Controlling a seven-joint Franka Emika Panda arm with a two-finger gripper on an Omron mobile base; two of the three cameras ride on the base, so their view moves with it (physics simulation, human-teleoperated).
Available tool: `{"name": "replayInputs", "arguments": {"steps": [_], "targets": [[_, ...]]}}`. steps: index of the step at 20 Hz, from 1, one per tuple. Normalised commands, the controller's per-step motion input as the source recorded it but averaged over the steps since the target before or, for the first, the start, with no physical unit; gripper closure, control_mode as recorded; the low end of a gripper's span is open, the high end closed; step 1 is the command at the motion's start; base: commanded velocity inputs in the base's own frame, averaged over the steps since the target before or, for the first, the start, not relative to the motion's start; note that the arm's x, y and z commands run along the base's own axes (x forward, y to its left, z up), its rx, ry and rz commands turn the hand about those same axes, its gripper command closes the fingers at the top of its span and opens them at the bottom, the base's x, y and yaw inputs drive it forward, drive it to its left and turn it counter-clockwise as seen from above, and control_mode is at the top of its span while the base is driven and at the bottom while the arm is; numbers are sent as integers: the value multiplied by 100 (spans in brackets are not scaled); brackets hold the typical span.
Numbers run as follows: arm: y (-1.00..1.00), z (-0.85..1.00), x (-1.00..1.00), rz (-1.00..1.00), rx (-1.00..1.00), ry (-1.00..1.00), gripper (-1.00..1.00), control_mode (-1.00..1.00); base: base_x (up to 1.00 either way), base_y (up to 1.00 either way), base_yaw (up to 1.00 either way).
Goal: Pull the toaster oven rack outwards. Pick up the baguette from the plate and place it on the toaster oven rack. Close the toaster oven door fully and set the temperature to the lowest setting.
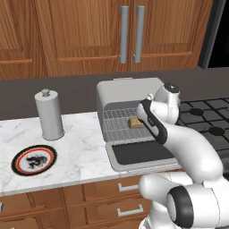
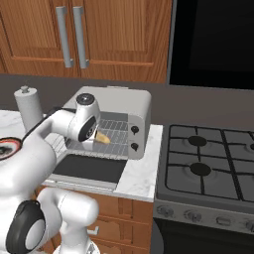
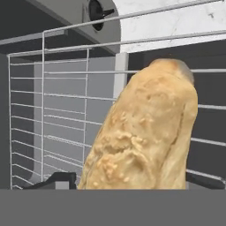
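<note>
The gripper (image 3: 128, 183) has its jaws closed on the baguette (image 3: 145, 132), which is held just above the toaster oven rack (image 1: 117, 121) (near its middle). The toaster oven door (image 1: 138, 154) hangs open.

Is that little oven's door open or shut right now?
Open. The toaster oven door lies flat toward the robot, and the baguette is held just above the toaster oven rack.
</note>
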Motion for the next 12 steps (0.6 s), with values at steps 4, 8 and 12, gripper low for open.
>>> {"name": "replayInputs", "arguments": {"steps": [4,8,12], "targets": [[0,-34,16,0,0,4,100,-100,0,0,0],[0,-33,11,0,0,3,100,-100,0,0,0],[0,-26,8,0,0,1,100,-100,0,0,0]]}}
